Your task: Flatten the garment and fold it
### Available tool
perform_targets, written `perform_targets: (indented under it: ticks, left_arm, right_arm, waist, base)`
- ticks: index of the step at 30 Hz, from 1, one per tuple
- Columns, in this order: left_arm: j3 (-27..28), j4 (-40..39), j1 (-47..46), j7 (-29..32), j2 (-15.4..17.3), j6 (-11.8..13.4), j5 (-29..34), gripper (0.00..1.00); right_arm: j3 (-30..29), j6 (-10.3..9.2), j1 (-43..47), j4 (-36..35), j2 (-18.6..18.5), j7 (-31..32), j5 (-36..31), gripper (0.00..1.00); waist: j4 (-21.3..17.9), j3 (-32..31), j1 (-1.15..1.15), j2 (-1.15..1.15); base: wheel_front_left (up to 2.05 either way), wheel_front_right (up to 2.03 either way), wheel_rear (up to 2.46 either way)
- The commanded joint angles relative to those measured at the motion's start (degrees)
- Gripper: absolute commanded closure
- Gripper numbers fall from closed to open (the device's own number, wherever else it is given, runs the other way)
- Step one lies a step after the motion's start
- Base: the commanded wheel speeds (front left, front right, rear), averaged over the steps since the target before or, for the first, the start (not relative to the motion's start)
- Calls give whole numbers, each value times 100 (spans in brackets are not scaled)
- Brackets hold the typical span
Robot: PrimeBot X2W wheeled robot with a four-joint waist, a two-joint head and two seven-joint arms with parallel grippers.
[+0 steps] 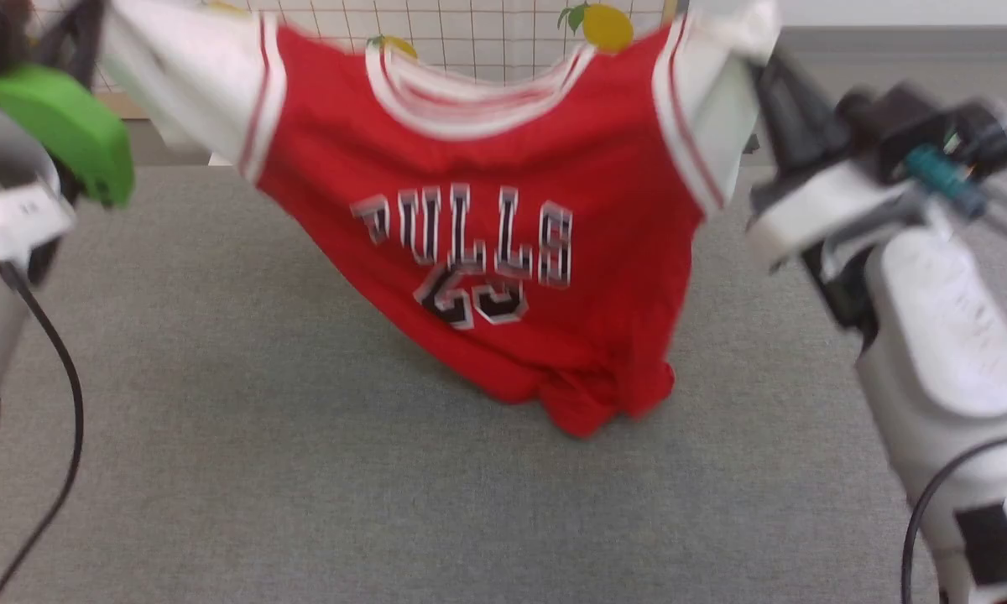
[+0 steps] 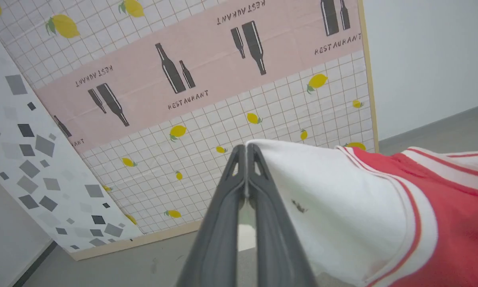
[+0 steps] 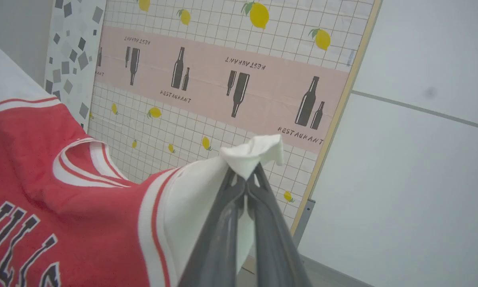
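Observation:
The garment [image 1: 487,218] is a red jersey with white sleeves and black lettering, hanging spread in the air with its front toward me. Its bottom hem bunches on the grey table [image 1: 218,419]. My left gripper [image 2: 246,149] is shut on the white sleeve [image 2: 342,199] at the upper left of the head view. My right gripper [image 3: 245,175] is shut on the other white sleeve [image 3: 251,153], pinched into a small peak at the upper right of the head view. The red body [image 3: 63,191] sags between both grips.
A patterned panel [image 2: 207,71] with lemons, a grid and bottle prints stands behind the table. A plain pale wall [image 3: 414,179] lies to its right. My left arm's green cover [image 1: 59,126] and my right arm's white forearm [image 1: 940,335] flank the table.

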Motion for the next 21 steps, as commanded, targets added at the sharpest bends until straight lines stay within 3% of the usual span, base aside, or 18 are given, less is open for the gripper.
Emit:
perform_targets:
  ticks: [1,10,21]
  left_arm:
    - [48,-49,-250,-124,-49,102,99,100]
    - [195,-58,-1597,-844,-438,490,605,100]
    - [508,184,-3522,-1203,-753,818,1153,100]
  right_arm:
    - [-95,-10,-248,38,34,-39,-34,100]
    - [-668,-10,-1990,555,297,-200,191,100]
    - [-1173,-10,-4238,1038,291,-348,-388,100]
  waist:
    - [-12,94,0,0]
    - [-129,988,0,0]
    - [-157,2421,0,0]
  base:
    - [0,0,0]
    - [0,0,0]
    - [0,0,0]
